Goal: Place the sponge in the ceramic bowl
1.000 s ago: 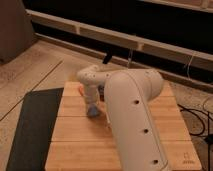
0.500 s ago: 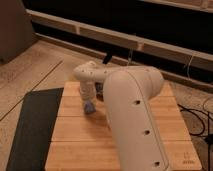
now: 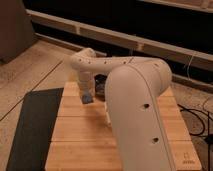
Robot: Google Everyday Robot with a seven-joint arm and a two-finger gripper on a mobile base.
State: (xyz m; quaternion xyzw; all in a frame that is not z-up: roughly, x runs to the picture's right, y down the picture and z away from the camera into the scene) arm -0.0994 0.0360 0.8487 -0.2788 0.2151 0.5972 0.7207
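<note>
Blue-grey fingertips of gripper [image 3: 86,94]: shut, empty, low over left-rear part of pale wooden slatted surface [image 3: 80,135]. Dark round ceramic bowl [image 3: 100,84]: just behind, mostly hidden by white arm [image 3: 135,100].

Risk: soft block slipping from a shallow pinch in transit; landing short of bowl rim.

Count: one sponge, one bowl, one gripper.

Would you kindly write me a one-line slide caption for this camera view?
Robot's hand, shut and empty, above the wooden table beside a dark mat.
</note>
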